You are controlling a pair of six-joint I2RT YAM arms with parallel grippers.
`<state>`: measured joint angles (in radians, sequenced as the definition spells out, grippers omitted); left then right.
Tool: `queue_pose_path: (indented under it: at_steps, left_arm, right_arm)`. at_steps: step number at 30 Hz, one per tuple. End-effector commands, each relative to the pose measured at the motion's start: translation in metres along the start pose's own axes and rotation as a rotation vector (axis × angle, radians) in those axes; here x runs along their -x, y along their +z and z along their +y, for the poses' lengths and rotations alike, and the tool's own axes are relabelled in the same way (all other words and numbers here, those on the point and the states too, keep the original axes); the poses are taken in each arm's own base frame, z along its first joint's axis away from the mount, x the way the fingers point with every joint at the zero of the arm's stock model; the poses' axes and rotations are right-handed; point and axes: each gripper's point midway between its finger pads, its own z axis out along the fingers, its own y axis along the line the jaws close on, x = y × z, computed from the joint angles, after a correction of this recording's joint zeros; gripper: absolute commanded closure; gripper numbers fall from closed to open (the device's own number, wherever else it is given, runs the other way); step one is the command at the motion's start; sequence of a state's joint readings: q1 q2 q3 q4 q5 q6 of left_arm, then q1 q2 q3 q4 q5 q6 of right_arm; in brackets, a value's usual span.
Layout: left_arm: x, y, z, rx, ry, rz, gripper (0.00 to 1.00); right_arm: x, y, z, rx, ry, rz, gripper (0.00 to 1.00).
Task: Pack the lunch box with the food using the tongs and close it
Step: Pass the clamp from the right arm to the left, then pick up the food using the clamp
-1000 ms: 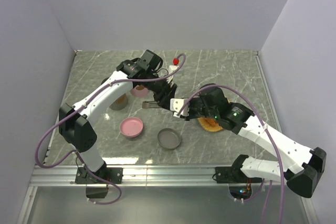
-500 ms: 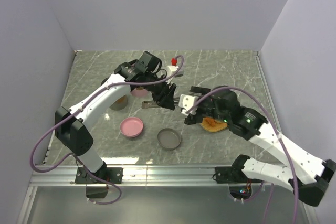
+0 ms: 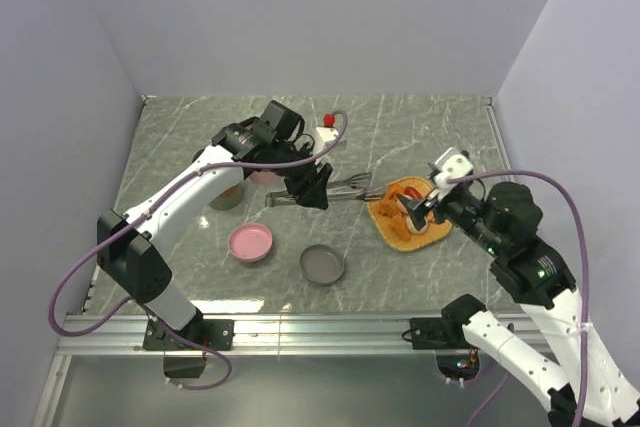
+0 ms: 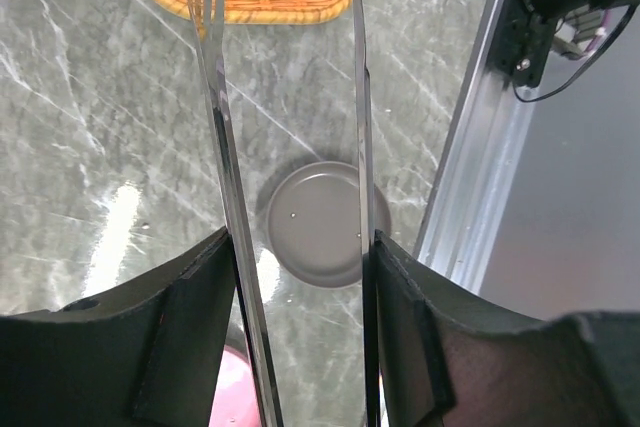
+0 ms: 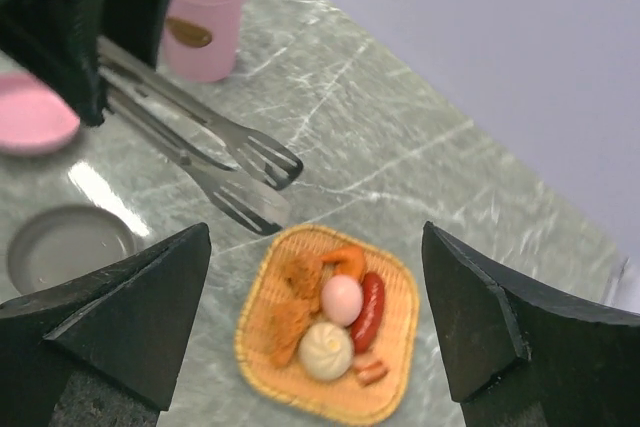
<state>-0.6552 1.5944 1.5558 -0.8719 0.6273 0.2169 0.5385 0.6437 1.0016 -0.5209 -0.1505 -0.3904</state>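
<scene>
L gripper (image 4: 300, 257) clamped on tongs (image 4: 222, 137) partway along, both arms pressed inside its fingers, so a squeeze should close the tips. Tips apart, empty, at edge of tray (image 5: 320, 395). Food (image 5: 335, 312) all on tray: orange chunks, red strip, 2 pale balls. R gripper (image 5: 315, 232) wide open, holding nothing, high over tray, prob. to leave tongs room. In top view it overlaps the food, so clash risk on approach. Grey dish (image 3: 322, 264) + pink dish (image 3: 250, 243) sit nearer the bases. Pink cup (image 5: 205, 12) behind tongs, partly hidden by L arm. Packing not begun imo.
</scene>
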Motion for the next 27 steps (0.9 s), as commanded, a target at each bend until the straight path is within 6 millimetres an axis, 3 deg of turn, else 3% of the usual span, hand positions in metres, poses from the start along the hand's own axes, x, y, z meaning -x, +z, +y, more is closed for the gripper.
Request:
queue_pose_path:
  at_steps: [1,5,8,15,18,21,22,27]
  left_arm:
    - [0.015,0.000,0.007,0.026,0.106,-0.042,0.42]
    - [0.004,0.017,0.016,0.041,0.206,0.024,0.42]
    - [-0.003,0.026,0.025,0.066,0.328,0.061,0.42]
    - [0.002,0.043,0.046,0.094,0.587,0.099,0.42]
    - [0.001,0.054,0.058,0.112,0.642,0.141,0.42]
    - [-0.001,0.066,0.069,0.113,0.666,0.166,0.42]
    - [-0.004,0.072,0.073,0.110,0.667,0.181,0.42]
    - [-0.003,0.085,0.080,0.090,0.686,0.182,0.42]
  right_arm:
    - [-0.006,-0.009,-0.004,-0.053,0.207,0.010,0.07]
    - [-0.028,-0.007,-0.024,-0.127,0.375,0.115,0.07]
    - [-0.033,-0.001,-0.029,-0.114,0.464,0.165,0.07]
    - [-0.029,0.013,-0.040,-0.046,0.643,0.204,0.07]
    - [-0.023,0.015,-0.049,-0.014,0.716,0.219,0.07]
    - [-0.003,0.012,-0.058,0.036,0.772,0.176,0.06]
    - [0.004,0.007,-0.070,0.015,0.783,0.151,0.06]
    - [0.021,-0.001,-0.086,0.027,0.835,0.103,0.04]
